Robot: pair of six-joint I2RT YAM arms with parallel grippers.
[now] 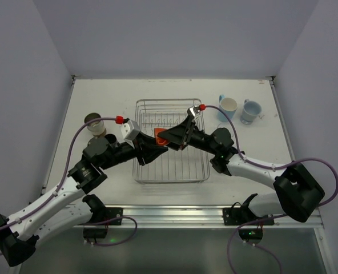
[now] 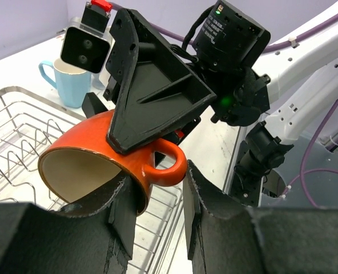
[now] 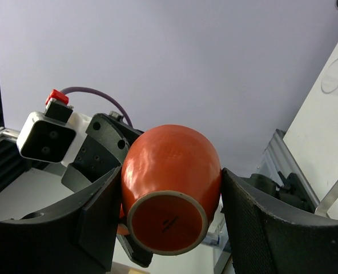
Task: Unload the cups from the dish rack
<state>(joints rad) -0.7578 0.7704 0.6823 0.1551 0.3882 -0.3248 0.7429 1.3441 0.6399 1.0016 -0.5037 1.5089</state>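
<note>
Two grippers meet over the dish rack (image 1: 169, 181), hiding most of the orange mug (image 2: 100, 154) from above. The right gripper (image 3: 169, 197) clamps the mug's body, holding it on its side above the wires. The left gripper (image 2: 160, 211) straddles the handle side; whether it grips cannot be told. Beyond the rack's right side stand light blue mugs (image 1: 227, 106). A tumbler (image 1: 93, 123) sits partly behind the left arm (image 1: 55, 197).

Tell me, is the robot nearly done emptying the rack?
Done: two pale blue mugs and a cream-and-brown tumbler stand beside the silver wire dish rack. In hand: the right gripper holds the orange ceramic mug above the rack, with the left gripper at its rim, whether gripping or not cannot be told. Left: setting that mug down; the visible rack looks bare.
</note>
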